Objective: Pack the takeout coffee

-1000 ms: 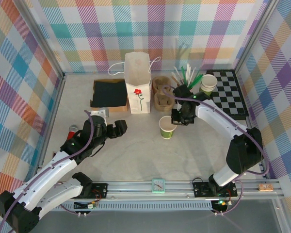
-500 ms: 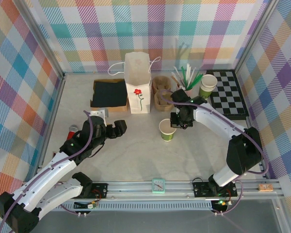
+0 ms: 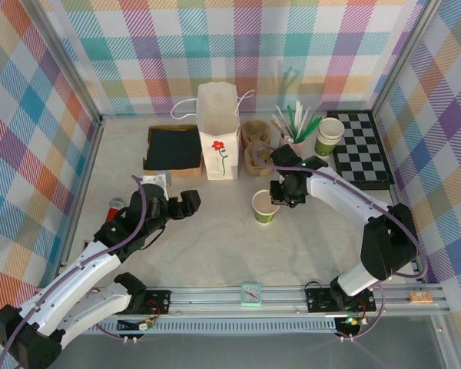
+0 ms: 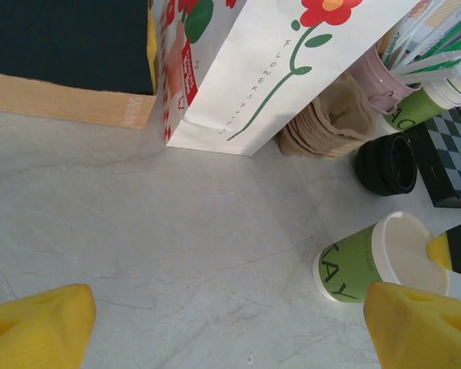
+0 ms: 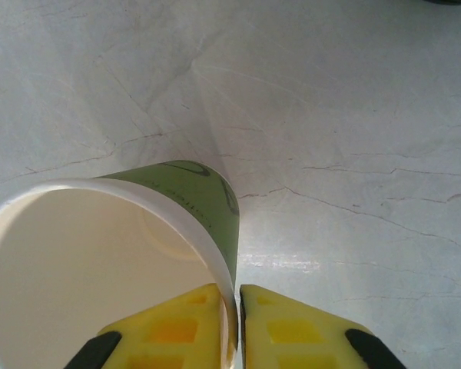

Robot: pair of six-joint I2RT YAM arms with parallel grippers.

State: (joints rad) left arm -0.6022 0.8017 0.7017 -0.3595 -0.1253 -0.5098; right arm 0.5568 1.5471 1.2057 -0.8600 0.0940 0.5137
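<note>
A lidless green-and-cream paper cup [image 3: 264, 206] [image 4: 366, 260] [image 5: 186, 194] stands upright on the table in front of the white flower-printed bag [image 3: 219, 132] [image 4: 280, 73]. My right gripper [image 3: 277, 200] [image 5: 238, 311] pinches the cup's right rim, one yellow finger inside the wall and one outside. My left gripper [image 3: 192, 203] [image 4: 227, 327] hovers open over bare table to the left of the cup, holding nothing. The takeout coffee is the cup in my right gripper.
A black-topped box [image 3: 173, 147] lies left of the bag. Brown cup carriers [image 3: 255, 147], a pink cup of straws [image 3: 296, 132], stacked cups [image 3: 330, 132] and a checkerboard [image 3: 366, 150] sit at the back right. Round black lids [image 4: 386, 163] lie near the carriers.
The right gripper has come slightly forward and left with the lidless cup's rim between its fingers. The left arm has not moved.
</note>
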